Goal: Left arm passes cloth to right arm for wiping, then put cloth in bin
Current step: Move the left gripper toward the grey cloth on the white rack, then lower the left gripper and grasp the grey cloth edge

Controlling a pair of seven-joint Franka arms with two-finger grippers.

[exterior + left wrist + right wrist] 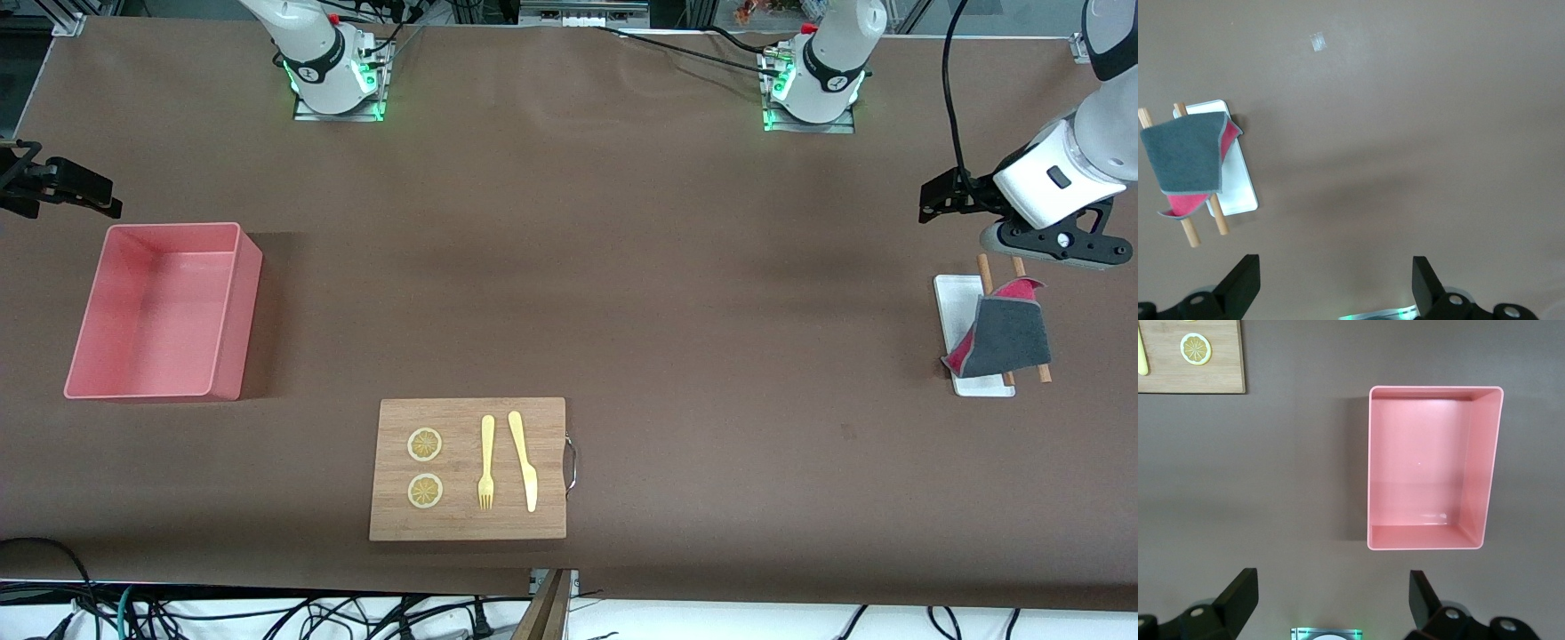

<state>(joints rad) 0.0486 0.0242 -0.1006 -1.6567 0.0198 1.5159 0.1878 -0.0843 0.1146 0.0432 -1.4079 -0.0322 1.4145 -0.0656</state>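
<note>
Bin point(160, 311) walls of pink plastic are seen at the right arm's end of the table, and nothing is held inside the tub; it lies on the brown table point(569, 293) under and just forward of the right gripper point(55, 185), nearer to the front camera than that gripper's spot. The right gripper is hung in the air with its black fingers point(1238, 593) spread wide and nothing between them. Toward the table's middle, well apart from both grippers, a wooden cutting board point(468, 468) is laid, and on it two lemon slices point(424, 444), a yellow fork point(486, 462) and a yellow knife point(524, 460) are set side by side. At the left arm's end a small flat white tray point(956, 307) is placed, with two wooden sticks point(1003, 369) laid along it. The cloth point(1005, 336), grey with a magenta-red underside showing at its corners, is draped over those sticks and partly over the tray. The left gripper point(944, 200) is held above the table just beside the tray, released, its fingers point(1241, 283) parted and touching nothing.
</note>
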